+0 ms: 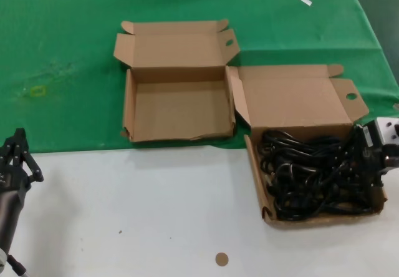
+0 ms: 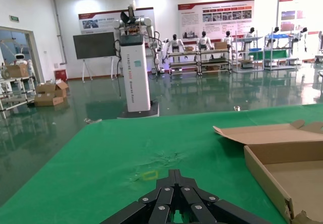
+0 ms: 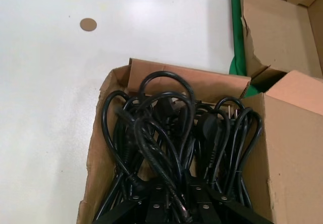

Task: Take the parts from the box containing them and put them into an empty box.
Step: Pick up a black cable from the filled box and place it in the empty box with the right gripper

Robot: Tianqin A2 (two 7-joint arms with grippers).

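Looking across your green cloth (image 1: 75, 52), you see no readable label on the empty box (image 1: 181, 111); just right, the full box (image 1: 315, 218) holds tangled cords (image 1: 312, 177). Right gripper (image 1: 368, 158) is buried among them, grip unclear; left gripper (image 1: 15, 158) parked, closed

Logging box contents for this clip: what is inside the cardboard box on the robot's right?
The right box holds a tangled heap of black power cords with moulded plugs. The right gripper is down among them. The heap covers most of the box floor.
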